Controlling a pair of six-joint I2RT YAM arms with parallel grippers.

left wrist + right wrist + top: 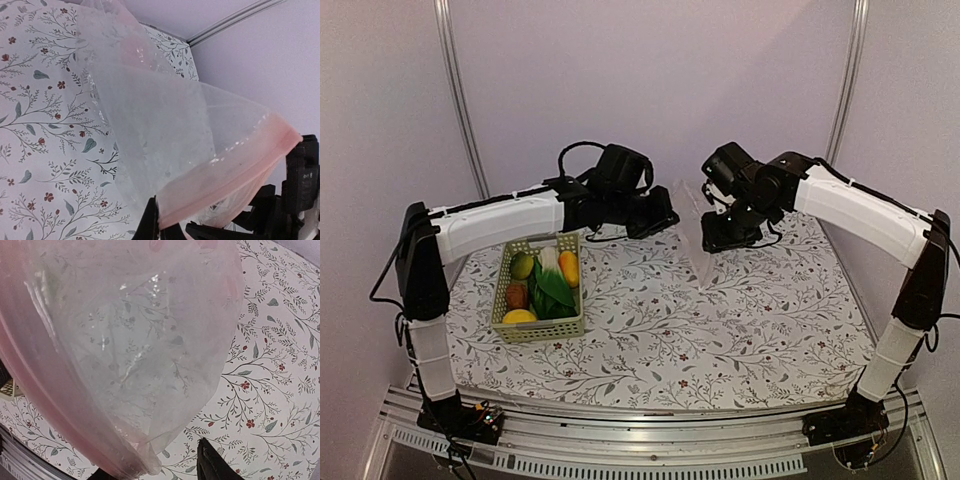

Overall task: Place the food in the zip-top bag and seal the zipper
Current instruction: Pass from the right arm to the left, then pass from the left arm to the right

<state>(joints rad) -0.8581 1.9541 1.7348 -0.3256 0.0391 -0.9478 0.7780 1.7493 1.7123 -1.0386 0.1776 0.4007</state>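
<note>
- Top view: 2 arms meet over the far edge of the surface [720, 320]. The clear zip-top bag [698, 255] hangs between the left claw [658, 216] and the right claw [722, 236], apparently to present its mouth. The food [548, 280] waits in a green basket [535, 328] near the left edge.
- Left wrist: the left claw is clamped tight on the pink zipper [235, 177], holding the bag's mouth edge off the surface.
- Right wrist: the bag fills the left and middle of the frame. Only part of the right claw shows below it, and whether it grips anything cannot be told.

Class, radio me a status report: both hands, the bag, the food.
Left hand shut on zipper. Right hand at bag, grip unclear. Bag empty, hanging between hands. Food in basket; nothing blocking.
</note>
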